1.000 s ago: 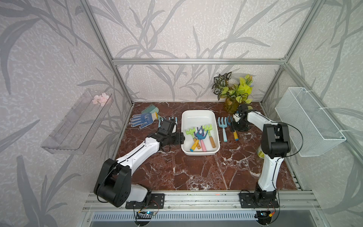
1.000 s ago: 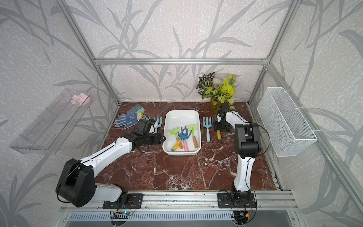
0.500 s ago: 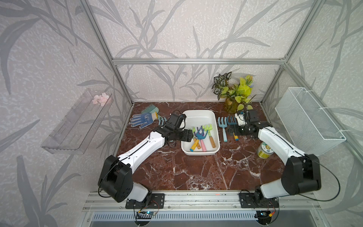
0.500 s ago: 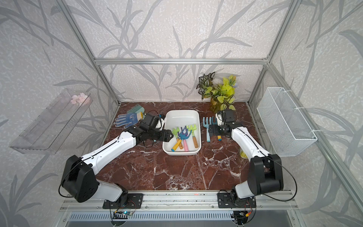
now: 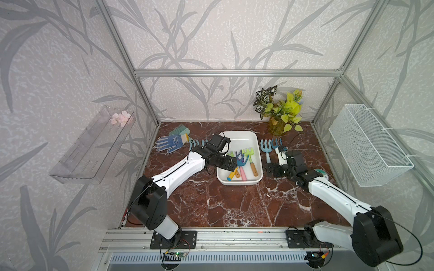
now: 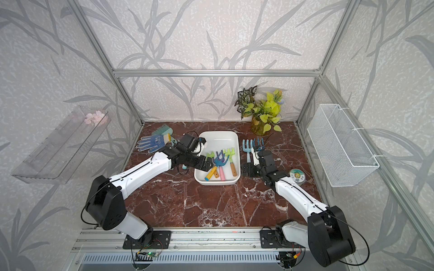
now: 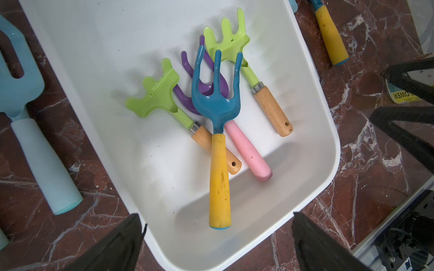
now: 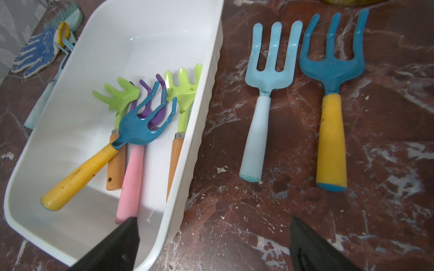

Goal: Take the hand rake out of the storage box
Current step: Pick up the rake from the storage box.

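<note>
The white storage box (image 5: 238, 140) (image 6: 218, 138) sits mid-table and holds several hand rakes. A blue rake with a yellow handle (image 5: 240, 159) (image 7: 218, 164) (image 8: 141, 131) lies on top of two green ones and a purple one with a pink handle (image 7: 246, 152). My left gripper (image 5: 231, 164) (image 7: 217, 219) stands open over the box's near left part, with the yellow handle's end between its fingers in the wrist view. My right gripper (image 5: 270, 170) (image 8: 213, 219) is open and empty just right of the box's near corner.
Two blue forks (image 5: 266, 147) (image 8: 331, 117) lie right of the box. A pale blue tool (image 7: 35, 140), a glove (image 5: 169, 143) and a comb (image 5: 179, 130) lie left of it. A plant (image 5: 279, 112), a round tin (image 6: 297, 176), a wire basket (image 5: 366, 145) and a clear shelf (image 5: 91, 145) line the sides.
My left gripper moved from left of the box to over its contents. The right arm swung back from the far forks to the box's near right corner. Both grippers opened wider.
</note>
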Tool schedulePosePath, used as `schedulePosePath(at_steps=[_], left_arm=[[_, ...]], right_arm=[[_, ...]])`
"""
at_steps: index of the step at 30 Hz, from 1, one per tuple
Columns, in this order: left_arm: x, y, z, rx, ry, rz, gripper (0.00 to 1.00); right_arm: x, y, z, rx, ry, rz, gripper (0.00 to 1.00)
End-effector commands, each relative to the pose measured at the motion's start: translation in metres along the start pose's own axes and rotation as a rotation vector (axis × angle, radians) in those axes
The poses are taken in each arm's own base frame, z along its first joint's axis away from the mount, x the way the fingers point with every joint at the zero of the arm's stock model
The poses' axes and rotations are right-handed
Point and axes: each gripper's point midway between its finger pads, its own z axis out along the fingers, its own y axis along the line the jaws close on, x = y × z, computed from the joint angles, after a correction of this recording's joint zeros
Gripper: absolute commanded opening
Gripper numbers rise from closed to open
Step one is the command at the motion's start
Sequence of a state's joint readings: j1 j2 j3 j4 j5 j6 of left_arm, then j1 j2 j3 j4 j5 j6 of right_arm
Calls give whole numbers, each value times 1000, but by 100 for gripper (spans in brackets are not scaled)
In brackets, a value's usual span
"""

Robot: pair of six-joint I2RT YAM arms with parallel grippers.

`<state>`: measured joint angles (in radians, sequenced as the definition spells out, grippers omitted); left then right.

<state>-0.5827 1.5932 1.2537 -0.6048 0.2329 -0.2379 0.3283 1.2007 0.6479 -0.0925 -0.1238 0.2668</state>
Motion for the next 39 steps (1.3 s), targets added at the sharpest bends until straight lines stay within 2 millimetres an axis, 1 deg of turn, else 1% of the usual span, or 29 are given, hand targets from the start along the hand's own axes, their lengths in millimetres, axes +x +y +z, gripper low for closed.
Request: schedulePosePath(at_steps=[1,5,8,13,18,20,25,30,34,39], left_arm=[[-8,-2,4,-13,18,34,100],[-22,-1,12,-34,40,48,100],[-24,1,20,-48,82,60,98],[-19,8,35,-91,184,78,89],[-10,7,49,-105,270,92,78],[-8,5,53,-105,288,100,75],[0,-4,65,-110,345,130,73],[1,-12,76,-117,367,145,71],[0,-12,81,-130,377,144,65],[5,-9,89,-153,410,146,60]], right_arm=[[-21,5,-4,-17,-99,3,99],[-21,7,-1,-34,-93,-1,99],[-20,8,-1,-41,-97,-4,99],[-20,10,-2,-51,-102,-7,99],[-20,11,-2,-58,-104,-11,100],[-20,11,-2,-60,-105,-12,99],[-20,12,-1,-67,-104,-14,98],[-21,13,-2,-70,-110,-16,97],[-21,13,-3,-71,-114,-16,96],[-20,13,-3,-72,-114,-17,96]])
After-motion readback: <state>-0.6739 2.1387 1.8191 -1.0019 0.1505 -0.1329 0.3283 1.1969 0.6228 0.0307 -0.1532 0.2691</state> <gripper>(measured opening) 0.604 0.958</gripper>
